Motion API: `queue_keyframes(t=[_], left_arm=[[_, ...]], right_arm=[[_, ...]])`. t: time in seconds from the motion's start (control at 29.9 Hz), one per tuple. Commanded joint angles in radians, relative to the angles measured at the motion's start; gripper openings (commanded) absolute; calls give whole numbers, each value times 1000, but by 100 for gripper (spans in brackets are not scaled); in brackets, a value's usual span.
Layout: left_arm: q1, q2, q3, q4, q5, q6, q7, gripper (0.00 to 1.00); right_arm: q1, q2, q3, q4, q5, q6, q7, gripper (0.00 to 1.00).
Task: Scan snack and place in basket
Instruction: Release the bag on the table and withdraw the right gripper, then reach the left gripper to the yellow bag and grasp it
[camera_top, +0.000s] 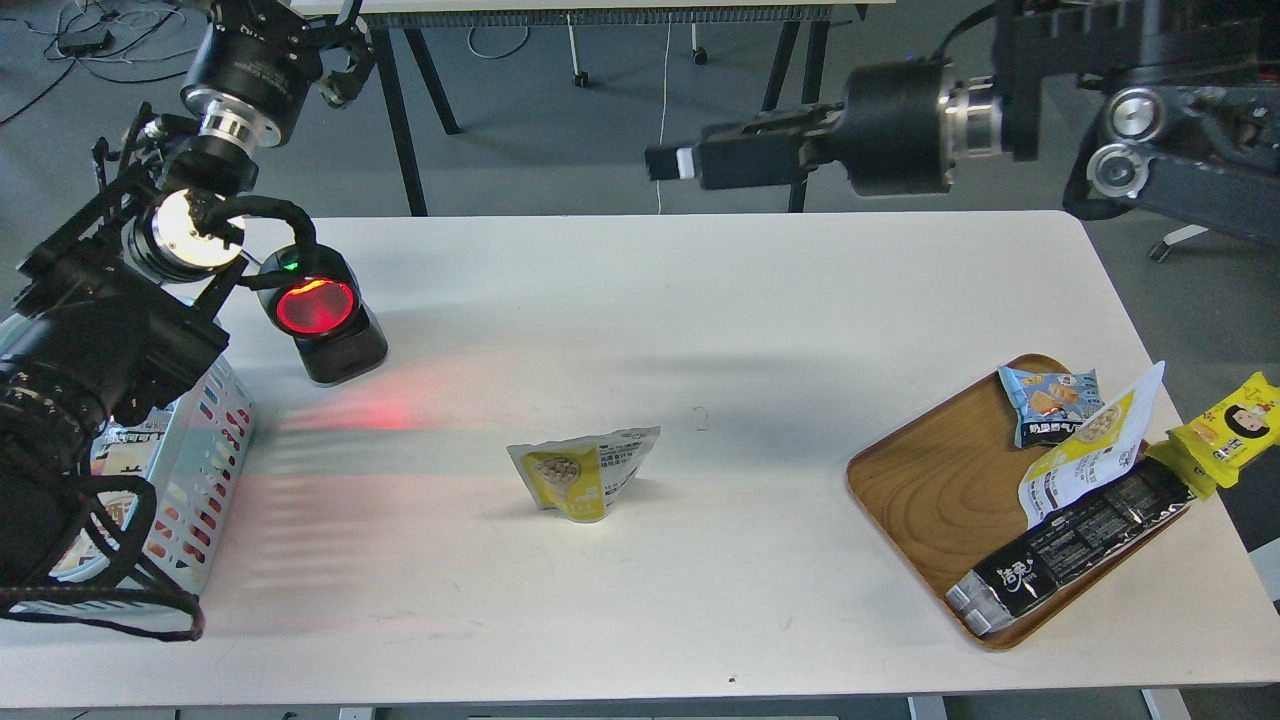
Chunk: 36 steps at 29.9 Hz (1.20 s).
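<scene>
The snack (583, 472) stands by itself on the white table (700, 330), a little left of the middle of the frame, its round picture of tan balls facing me and its grey printed top leaning toward the right. Neither of my arms touches it.

My right gripper (668, 162) hangs in the upper middle of the frame, above the far edge of the table, pointing left. It grasps nothing, and I see it from the side, but I cannot tell whether its fingers are spread or closed. My left arm fills the left edge of the frame and rises to the upper left, where my left gripper (345, 70) sits dark and small; I cannot tell its state.

The basket (205, 455) is at the lower left, partly hidden behind my left arm, its slotted side catching red light. Just beyond it, toward the upper left, a black scanner (322, 318) stands with its red window glowing and throws a red patch across the table.

At the lower right lies a wooden tray (935, 490) holding a blue packet (1050, 402), a yellow and white pouch (1090, 450) and a long black packet (1075, 545). A bright yellow packet (1235, 425) lies at its right edge.
</scene>
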Motion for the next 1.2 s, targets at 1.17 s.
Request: queue_keyframes(t=[1.17], left_arm=[[-49, 330, 412, -1170, 2252, 0, -31, 94]], right_arm=[[-649, 50, 438, -526, 1451, 245, 0, 99]])
